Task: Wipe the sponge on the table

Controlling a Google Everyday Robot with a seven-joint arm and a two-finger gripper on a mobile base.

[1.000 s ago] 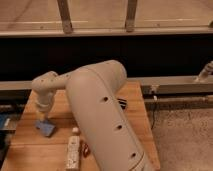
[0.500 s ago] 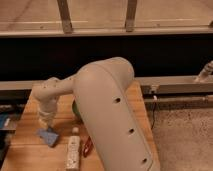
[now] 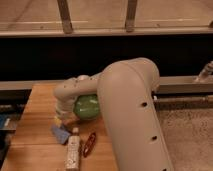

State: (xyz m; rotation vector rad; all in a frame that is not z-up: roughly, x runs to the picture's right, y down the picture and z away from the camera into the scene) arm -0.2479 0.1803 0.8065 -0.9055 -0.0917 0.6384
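The blue-grey sponge (image 3: 61, 134) hangs aslant from my gripper down to the light-brown wooden table (image 3: 37, 107), left of the middle. My gripper (image 3: 59, 122) comes straight down onto the sponge's upper edge, its yellowish tip touching it and shut on it. My bulky cream arm (image 3: 130, 115) bends in from the right and hides much of the table's right side.
A rounded green object (image 3: 87, 106) sits just right of the gripper, partly behind the arm. A white bottle (image 3: 73, 152) and a small red object (image 3: 90, 144) lie near the front edge, close to the sponge. A dark wall and rail run behind the table.
The gripper and the sponge under it have slid to the right and a little toward the front, nearer the white bottle. The arm has swung with them.
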